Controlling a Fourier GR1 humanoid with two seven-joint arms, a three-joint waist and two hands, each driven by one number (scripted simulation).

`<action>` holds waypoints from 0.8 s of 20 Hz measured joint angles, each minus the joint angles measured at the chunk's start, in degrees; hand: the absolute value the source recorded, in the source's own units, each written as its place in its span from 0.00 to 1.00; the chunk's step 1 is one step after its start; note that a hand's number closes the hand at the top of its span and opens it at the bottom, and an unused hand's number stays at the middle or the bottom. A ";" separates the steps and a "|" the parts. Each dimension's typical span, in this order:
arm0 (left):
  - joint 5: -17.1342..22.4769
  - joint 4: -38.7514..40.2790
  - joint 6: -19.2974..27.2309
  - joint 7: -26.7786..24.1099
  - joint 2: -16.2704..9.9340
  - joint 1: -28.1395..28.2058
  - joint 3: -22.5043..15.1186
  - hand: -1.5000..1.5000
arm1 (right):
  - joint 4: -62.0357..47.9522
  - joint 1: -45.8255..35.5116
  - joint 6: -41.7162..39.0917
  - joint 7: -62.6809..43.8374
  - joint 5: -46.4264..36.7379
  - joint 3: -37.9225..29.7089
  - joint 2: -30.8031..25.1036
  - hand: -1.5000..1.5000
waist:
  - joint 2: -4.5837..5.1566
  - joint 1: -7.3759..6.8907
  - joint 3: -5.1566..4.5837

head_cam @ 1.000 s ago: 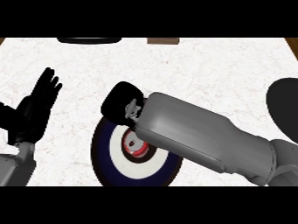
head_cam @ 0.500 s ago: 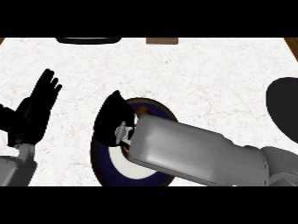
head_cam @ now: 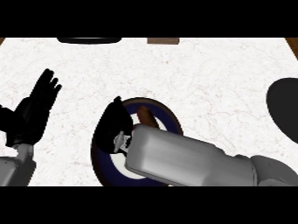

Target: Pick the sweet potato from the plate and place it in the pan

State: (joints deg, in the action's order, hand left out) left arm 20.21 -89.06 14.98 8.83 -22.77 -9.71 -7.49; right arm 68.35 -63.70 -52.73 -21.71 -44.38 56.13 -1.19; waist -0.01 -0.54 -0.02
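Kitchen setting. White marble-patterned bench [head_cam: 196, 70] with wood trim at its side edges. Cookware and tableware on it: dark-rimmed plate [head_cam: 170, 114] holding a sweet potato [head_cam: 147, 117], black pan [head_cam: 293, 111] at right edge.

Our right hand [head_cam: 111, 127] lies low in the middle of the head view, at the end of our grey right forearm [head_cam: 183, 159], which comes in from the lower right and slants up to the left. The forearm is broad and hides most of the wrist and palm. The black hand points up and away from us, and we cannot tell whether its fingers are curled or straight. Well to the left of it, our left hand [head_cam: 29, 111] stands open, fingers straight and pointing up, thumb spread out to the left. Its grey left forearm [head_cam: 9, 168] rises from the lower left corner.
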 measured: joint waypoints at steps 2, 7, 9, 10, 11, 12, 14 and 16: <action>-0.64 -0.67 0.01 0.21 0.46 0.24 -0.13 0.50 | -1.57 0.55 0.97 -0.75 -0.55 1.12 0.44 0.00 | 0.02 -0.25 0.00; -1.74 0.24 -0.69 0.35 1.37 -0.31 0.92 0.50 | -3.67 1.41 2.71 1.12 -3.78 1.08 0.34 0.00 | 0.07 -0.12 0.00; -1.96 -0.25 -1.07 0.73 1.53 -0.18 1.33 0.50 | -5.38 1.48 3.81 2.15 -4.31 1.09 0.64 0.00 | 0.08 -0.26 0.00; -2.21 0.22 -1.19 0.57 1.87 -0.49 1.51 0.50 | -5.84 1.96 3.98 2.62 -4.98 0.98 0.76 0.00 | 0.08 -0.17 0.00; -2.48 -0.45 -1.08 1.25 2.03 -0.47 1.43 0.50 | -6.17 2.25 3.91 2.52 -4.94 1.09 0.85 0.00 | 0.08 -0.24 0.00; -3.04 -0.43 -0.54 1.82 2.46 -1.14 1.33 0.50 | -6.72 2.68 4.27 3.32 -5.76 1.20 0.79 0.00 | 0.07 -0.14 0.00; -3.10 0.07 -1.30 1.60 2.75 -1.01 1.64 0.50 | -9.05 2.07 4.83 4.14 -6.49 1.48 0.93 0.00 | 0.11 -0.31 0.00; -2.69 0.81 -2.64 0.94 2.45 -1.08 2.85 0.50 | -10.49 2.35 5.83 5.14 -7.30 1.96 1.01 0.00 | 0.12 -0.39 -0.01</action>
State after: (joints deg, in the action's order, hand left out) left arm 17.52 -88.25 12.34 9.78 -20.32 -10.79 -4.63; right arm 57.86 -61.35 -46.90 -16.57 -51.69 58.08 -0.19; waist 0.11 -0.92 -0.02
